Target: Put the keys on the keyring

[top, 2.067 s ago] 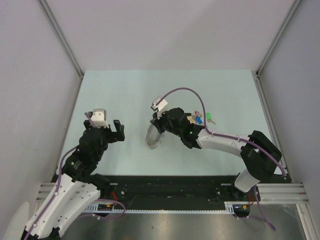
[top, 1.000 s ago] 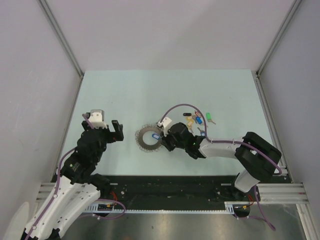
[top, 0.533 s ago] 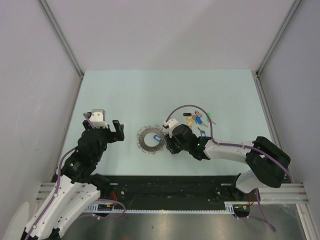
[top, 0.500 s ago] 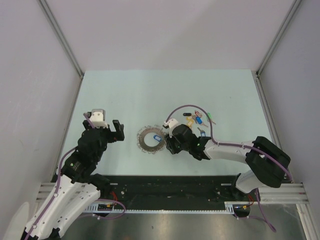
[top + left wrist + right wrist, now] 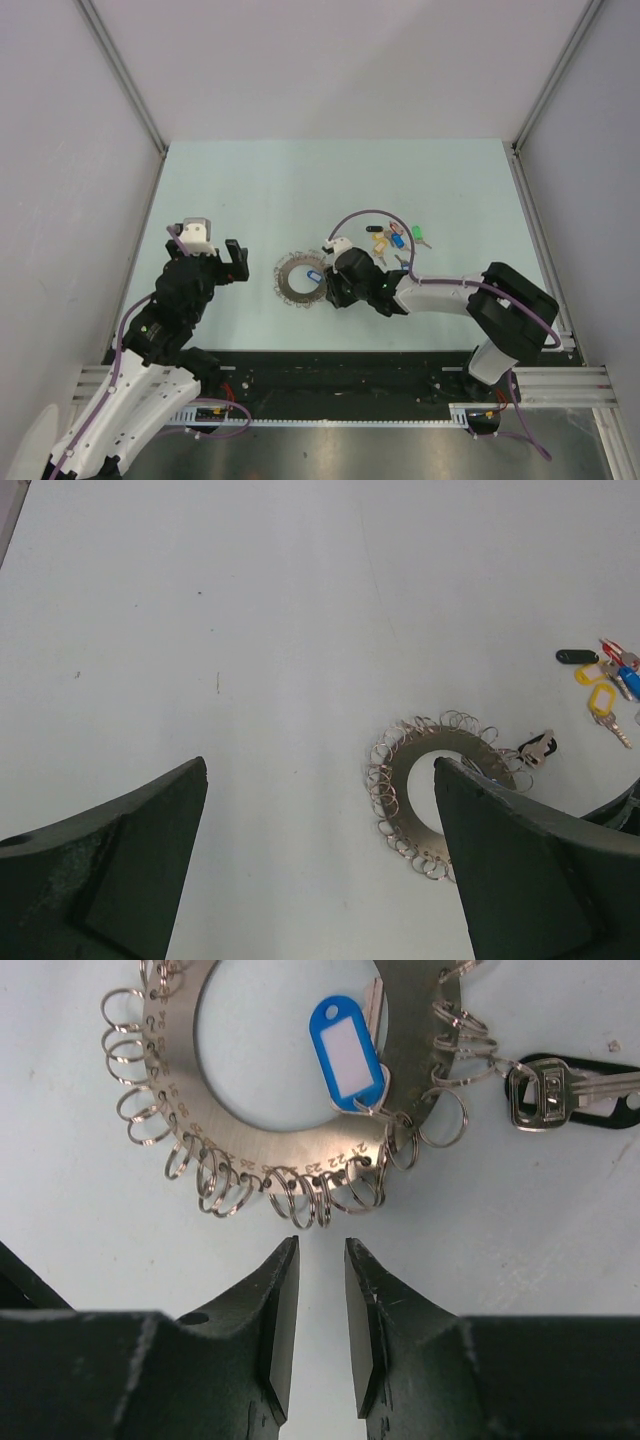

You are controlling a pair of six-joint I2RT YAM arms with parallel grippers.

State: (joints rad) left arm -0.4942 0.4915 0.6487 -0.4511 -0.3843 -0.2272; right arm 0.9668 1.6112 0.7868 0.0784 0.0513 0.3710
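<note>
The keyring lies flat on the table, a grey metal disc edged with small wire loops. A blue-headed key and a black-headed key hang on its loops. In the right wrist view the keyring and the blue key sit just beyond my right gripper, whose jaws stand a narrow gap apart and empty. The right gripper is at the ring's right edge. The left gripper is wide open and empty, left of the ring. Loose keys lie to the right.
The loose keys, with yellow, blue, black and red heads, also show at the right edge of the left wrist view. Grey walls enclose the table on three sides. The right arm's purple cable arches over the key pile.
Two seconds ago the right gripper held the ring up on edge; it now lies flat and released. The right gripper has since moved down beside it. The left arm has not moved.
</note>
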